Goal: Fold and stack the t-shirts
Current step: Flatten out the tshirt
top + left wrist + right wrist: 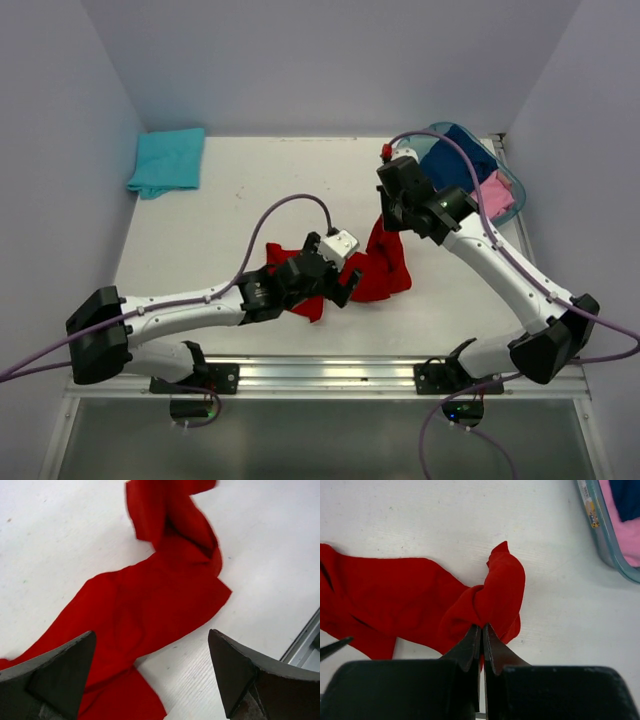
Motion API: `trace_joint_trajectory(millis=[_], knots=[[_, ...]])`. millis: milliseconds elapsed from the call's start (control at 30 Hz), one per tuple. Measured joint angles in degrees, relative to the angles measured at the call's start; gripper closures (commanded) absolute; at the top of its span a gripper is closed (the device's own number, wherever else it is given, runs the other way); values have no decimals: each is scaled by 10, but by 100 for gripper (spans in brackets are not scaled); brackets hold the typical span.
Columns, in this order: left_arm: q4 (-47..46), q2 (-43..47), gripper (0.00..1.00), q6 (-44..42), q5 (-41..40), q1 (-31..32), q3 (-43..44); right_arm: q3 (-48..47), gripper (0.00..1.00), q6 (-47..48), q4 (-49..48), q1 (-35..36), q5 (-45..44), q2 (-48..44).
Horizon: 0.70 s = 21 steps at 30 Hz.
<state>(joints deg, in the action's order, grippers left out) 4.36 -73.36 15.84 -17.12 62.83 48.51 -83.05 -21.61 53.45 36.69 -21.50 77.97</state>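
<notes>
A crumpled bright red t-shirt [385,268] lies on the white table between the two arms. My left gripper [345,287] hovers well above its left part, open, with nothing between its fingers; in the left wrist view the red t-shirt [150,600] spreads under the left gripper [151,635]. My right gripper [384,222] is shut on a bunched fold of the red t-shirt [395,600], pinched at the fingertips of the right gripper [482,626]. A folded turquoise t-shirt [168,160] lies at the far left corner.
A teal oval basket [512,178] at the far right holds a navy t-shirt [455,165] and a pink t-shirt [497,195]; the basket rim [600,535] shows in the right wrist view. Walls enclose the table on three sides. A metal rail [330,375] runs along the near edge.
</notes>
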Motion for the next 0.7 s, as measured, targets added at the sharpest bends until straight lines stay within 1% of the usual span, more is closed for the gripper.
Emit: trace_joint_trajectory(millis=[133, 333, 500, 700], knots=[[-98, -26, 4, -62, -18, 52, -34, 0, 100, 0, -6, 0, 11, 25], [-194, -100, 4, -128, -79, 125, -81, -3, 100, 0, -8, -8, 31, 44], [-265, -164, 4, -157, -149, 169, -96, -21, 100, 0, -8, -14, 37, 58], [-379, -233, 5, -182, -260, 195, -97, -31, 100, 0, -12, -17, 46, 64]])
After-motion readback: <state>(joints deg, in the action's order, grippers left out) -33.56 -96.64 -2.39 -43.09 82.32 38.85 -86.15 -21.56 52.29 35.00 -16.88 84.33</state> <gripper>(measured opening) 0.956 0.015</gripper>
